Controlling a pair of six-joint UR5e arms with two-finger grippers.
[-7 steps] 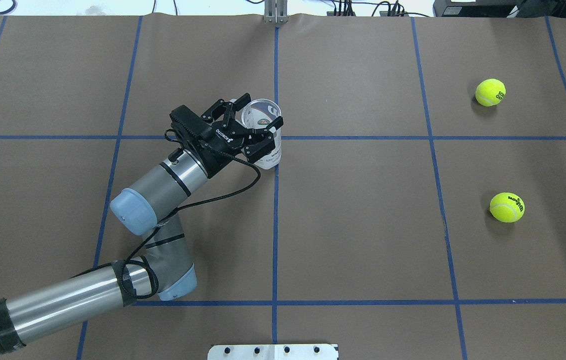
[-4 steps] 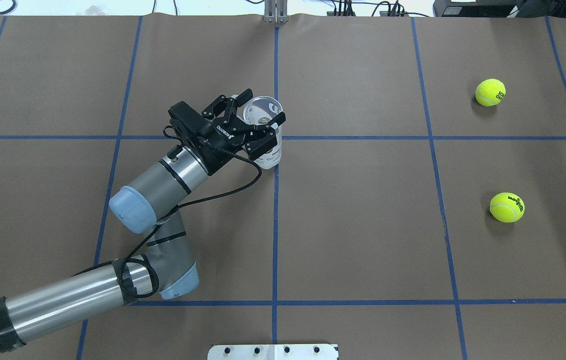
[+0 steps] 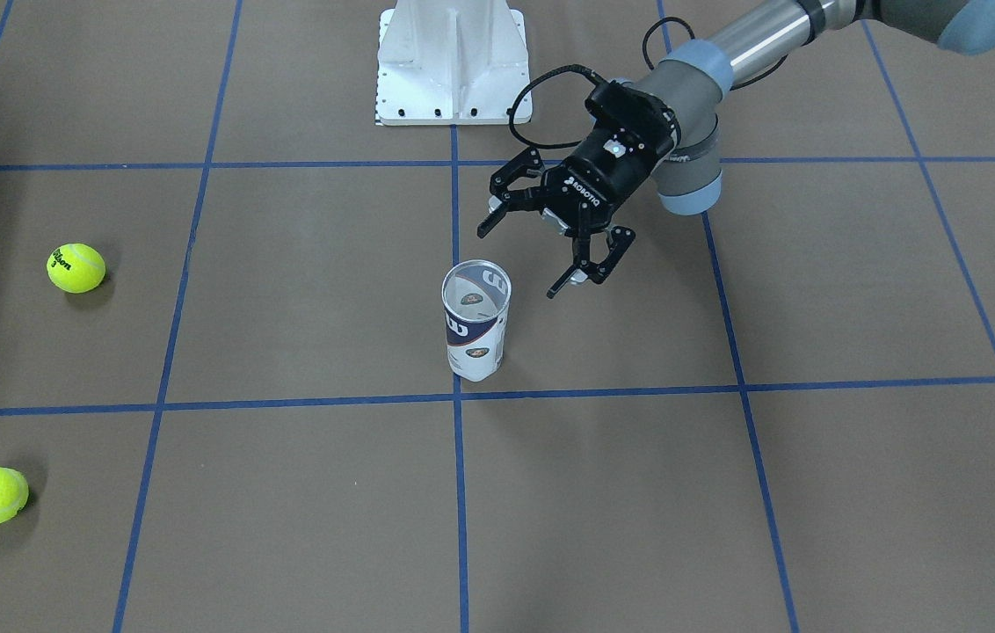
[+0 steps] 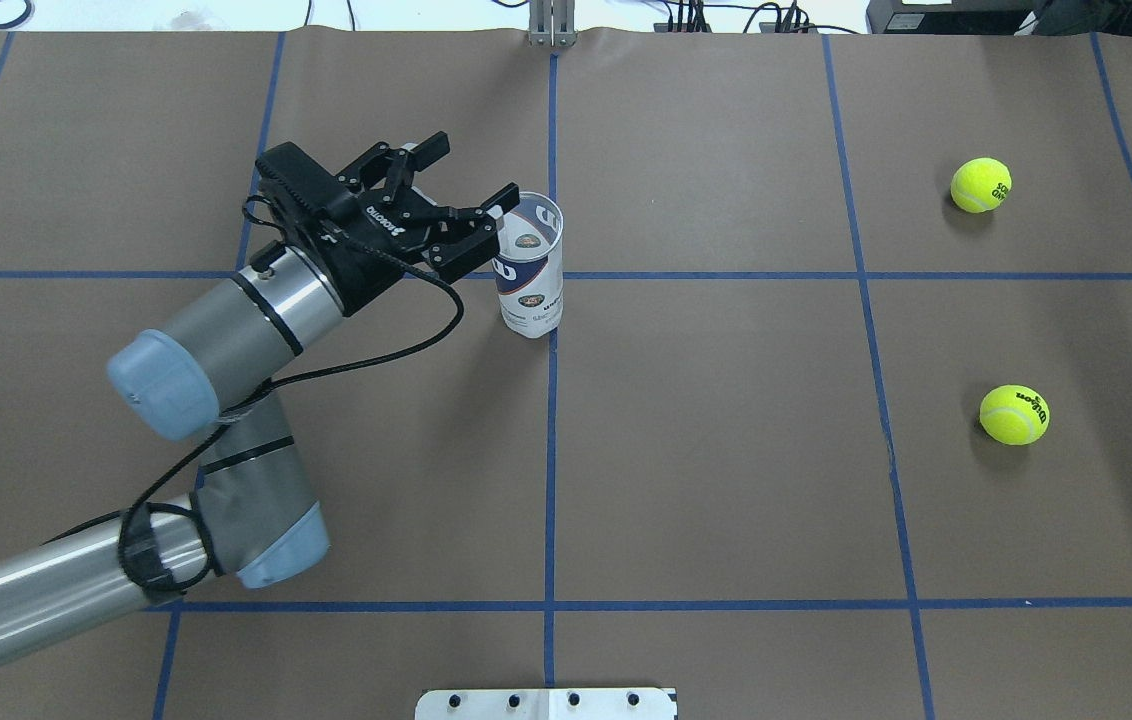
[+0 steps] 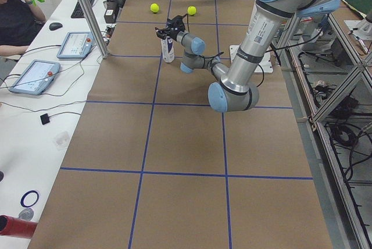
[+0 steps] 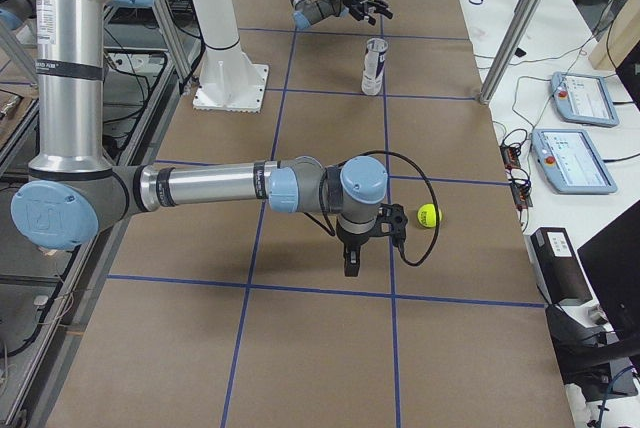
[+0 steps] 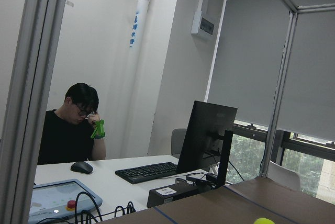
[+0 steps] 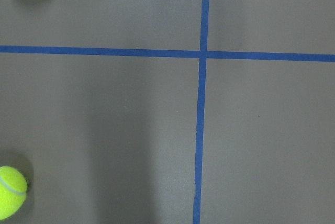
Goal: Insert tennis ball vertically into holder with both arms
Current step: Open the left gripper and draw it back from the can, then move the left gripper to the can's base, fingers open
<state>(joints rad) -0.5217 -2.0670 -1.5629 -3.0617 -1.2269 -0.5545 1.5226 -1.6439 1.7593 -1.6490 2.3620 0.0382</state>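
Observation:
The holder (image 4: 529,265) is a slim white-and-navy can standing upright on the table's centre line, mouth up, also visible in the front view (image 3: 475,330). My left gripper (image 4: 471,170) hangs open just left of the holder's rim, apart from it with nothing between its fingers (image 3: 518,264). Two yellow tennis balls (image 4: 980,185) (image 4: 1014,414) lie on the far right of the table. My right gripper (image 6: 370,238) shows only in the right side view, high over the table beside a tennis ball (image 6: 429,215). It is open.
The white pedestal base (image 3: 452,61) stands at the robot's side of the table. Blue tape lines grid the brown table cover (image 4: 726,450). A seated person (image 5: 17,13) and tablets (image 5: 35,76) are at the side desk.
My left gripper, which stood around the holder's top, has drawn back to the left and off it. The holder stays upright in the same spot. The balls have not moved.

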